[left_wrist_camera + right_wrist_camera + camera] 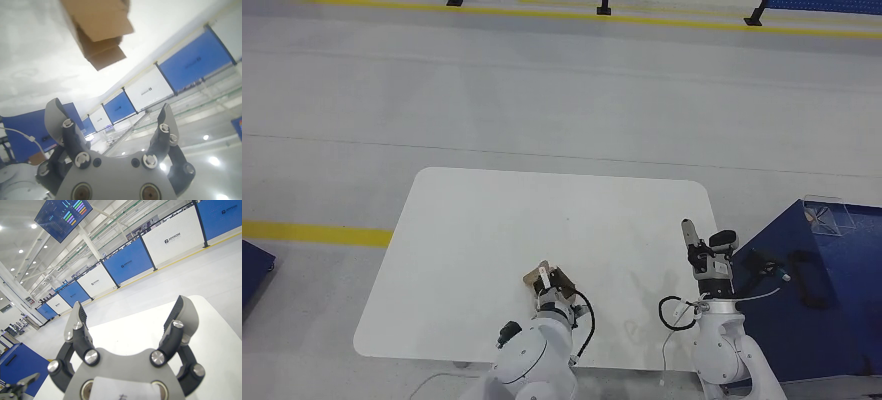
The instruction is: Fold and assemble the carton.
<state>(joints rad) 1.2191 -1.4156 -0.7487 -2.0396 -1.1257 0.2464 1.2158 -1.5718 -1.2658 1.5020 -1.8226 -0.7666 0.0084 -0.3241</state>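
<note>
Carton (100,36) lies on table (492,230) near front edge; flaps loose, body not yet squared up; assembly judged incomplete. Left gripper (110,104) spread wide, empty; carton ahead of fingertips, outside jaws, no contact; placement suggests line-up for grasp or push on flap. Right gripper (130,301) likewise spread, empty; held over table's right corner, well apart from carton; likely on standby to brace.

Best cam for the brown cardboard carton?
Left wrist view: the brown cardboard carton is close, flaps and creases distinct, though cropped by the frame. Top view gives a small brown patch by the left gripper. Right wrist view faces elsewhere.
</note>
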